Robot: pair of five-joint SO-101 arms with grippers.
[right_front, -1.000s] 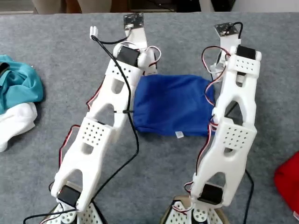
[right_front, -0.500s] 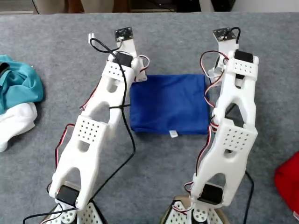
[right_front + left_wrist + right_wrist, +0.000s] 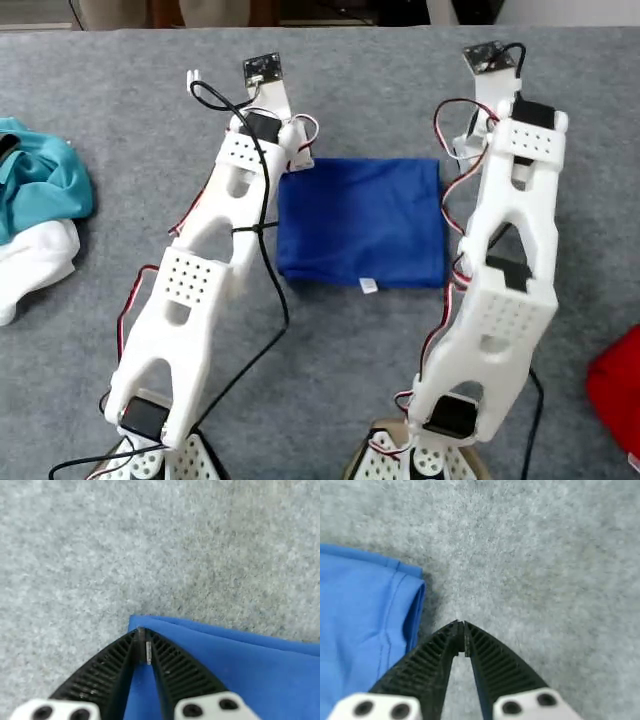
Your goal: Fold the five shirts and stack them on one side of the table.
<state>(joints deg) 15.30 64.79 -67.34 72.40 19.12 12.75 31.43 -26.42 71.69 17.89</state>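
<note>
At the near right edge of the table [image 3: 330, 400], spotting a red shirt [image 3: 618, 392], bunched and unfolded. Going farther in along the left edge, finding a white shirt [image 3: 35, 262] crumpled against a teal shirt [image 3: 45, 185], neither one folded. In mid-table, seeing the blue shirt [image 3: 362, 222] lying flat as a neat folded rectangle, not yet on either side.

At its far left corner, finding the left gripper [image 3: 142, 639] with jaws pressed together and tips right on the corner. Not being able to tell whether pinching any cloth or merely touching it. At the far right corner, finding the right gripper [image 3: 460, 632] likewise closed tight, holding nothing, hanging over bare table just beside the cloth.

Judging the risks from here:
- Lifting or dragging with the left tip snagged in that corner, and so peeling the top layer open.
- Shifting the rectangle by one corner alone, and so skewing the fold.
- Sweeping toward the crumpled pile with jaws closed, and so shoving cloth instead of gripping it.
</note>
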